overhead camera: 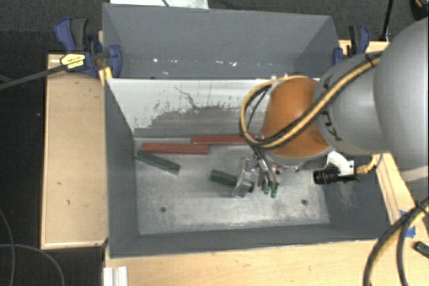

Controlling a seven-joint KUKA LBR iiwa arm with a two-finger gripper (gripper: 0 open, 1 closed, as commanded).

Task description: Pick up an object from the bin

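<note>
Landmark: short green block (222,177), a dark slab lying flat on the floor of the bin (201,214), about mid-floor.
Hand: (260,184) low over the floor, just right of the short green block and pointing down.
Hand state: cannot tell whether it is spread or pressed together; its lower end is a dark, crowded cluster with small green tips.
Held thing: cannot tell; nothing can be made out as pinched.
Nearest thing: the short green block, whose right end comes up to the left side of the hand; whether they touch cannot be told.
Grey piece: (241,189) small and pale, just right of and below the short green block, against the hand's lower left edge; its kind cannot be told.
Long green block: (158,162) well left of the short green block and slightly further back, lying flat and tilted down to the right.
Red bars: one (173,148) behind and left of the short green block, just behind the long green block; the other (216,140) straight behind the short green block, along the foot of the back wall. The two overlap end to end.
Arm: (382,104) grey, coming in from right of the short green block, above the bin's right wall.
Orange cover: (291,117) round, on the wrist, above and right of the short green block.
Cable: (249,110) yellow and black loop around the left side of the orange cover.
</note>
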